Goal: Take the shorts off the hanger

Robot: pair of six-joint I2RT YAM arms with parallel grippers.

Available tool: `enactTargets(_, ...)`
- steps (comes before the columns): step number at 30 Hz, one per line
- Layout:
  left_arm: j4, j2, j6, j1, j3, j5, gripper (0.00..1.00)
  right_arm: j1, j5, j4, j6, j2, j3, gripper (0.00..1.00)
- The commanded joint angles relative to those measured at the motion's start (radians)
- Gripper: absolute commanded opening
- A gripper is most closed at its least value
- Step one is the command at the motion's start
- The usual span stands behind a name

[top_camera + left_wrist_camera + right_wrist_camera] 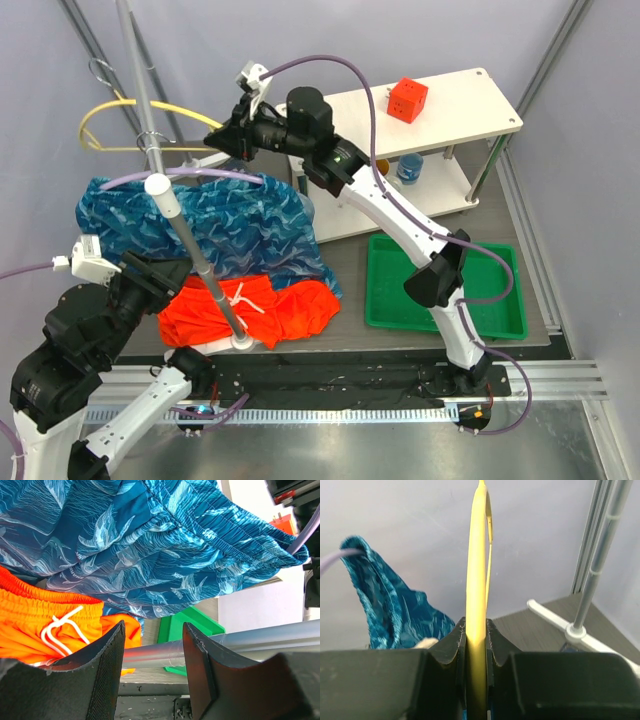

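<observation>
The yellow hanger (118, 113) hangs at the back left by the rack pole. My right gripper (226, 137) is shut on its bar; the right wrist view shows the yellow bar (477, 555) clamped between the jaws (476, 630). The blue-teal shorts (210, 225) drape from near that gripper down onto the table, and also show in the left wrist view (150, 545) and the right wrist view (385, 610). The orange shorts (255, 305) with a white drawstring (60, 627) lie on the table under them. My left gripper (160, 280) is open and empty (152, 650) beside the orange shorts.
The metal rack pole (170, 195) leans across the shorts to its white base (242, 342). A green tray (445, 285) sits at the right. A white shelf (470, 115) at the back carries a red cube (408, 99), with a blue cup (409, 168) under it.
</observation>
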Motion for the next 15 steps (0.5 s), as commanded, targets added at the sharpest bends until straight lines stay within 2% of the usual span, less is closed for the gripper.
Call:
enactTargets(1,0.004,0.010,0.041,-0.004,0.033,0.004,0.50,-0.001,0.027,0.284,0.087,-0.036,0.046,0.01)
enactTargets(6,0.016,0.008,0.043,-0.004,0.016,0.014,0.50,0.001,0.123,0.287,0.099,-0.030,0.058,0.01)
enactTargets(11,0.021,0.027,0.069,-0.004,0.020,-0.007,0.49,-0.007,0.140,0.282,0.114,-0.025,0.041,0.01)
enactTargets(15,0.022,0.025,0.031,-0.004,0.014,0.008,0.49,-0.019,0.148,0.273,0.137,-0.031,0.026,0.01)
